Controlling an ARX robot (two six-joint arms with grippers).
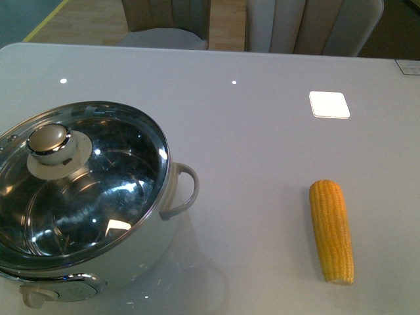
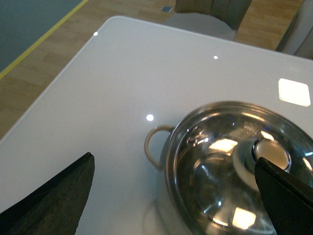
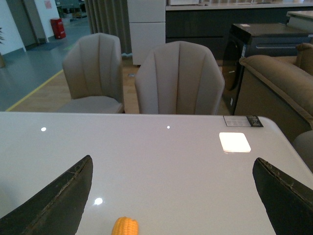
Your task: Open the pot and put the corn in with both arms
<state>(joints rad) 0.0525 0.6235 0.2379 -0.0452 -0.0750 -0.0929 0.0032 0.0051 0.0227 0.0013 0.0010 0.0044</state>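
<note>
The pot (image 1: 161, 226) stands at the front left of the white table, its glass lid (image 1: 98, 184) on, with a cream-silver knob (image 1: 49, 142). The yellow corn (image 1: 332, 230) lies on the table at the front right, lengthwise away from me. No arm shows in the front view. My left gripper (image 2: 178, 196) is open above the pot (image 2: 168, 196); one finger (image 2: 288, 196) is beside the knob (image 2: 271, 154). My right gripper (image 3: 173, 196) is open above the table, with the corn's tip (image 3: 125, 227) just below it.
Two beige chairs (image 3: 178, 78) stand behind the table's far edge. A brown sofa (image 3: 276, 85) is at the far right. The table's left edge (image 2: 49, 93) runs beside the pot, with wood floor beyond. Ceiling lights reflect on the glossy tabletop (image 1: 262, 151).
</note>
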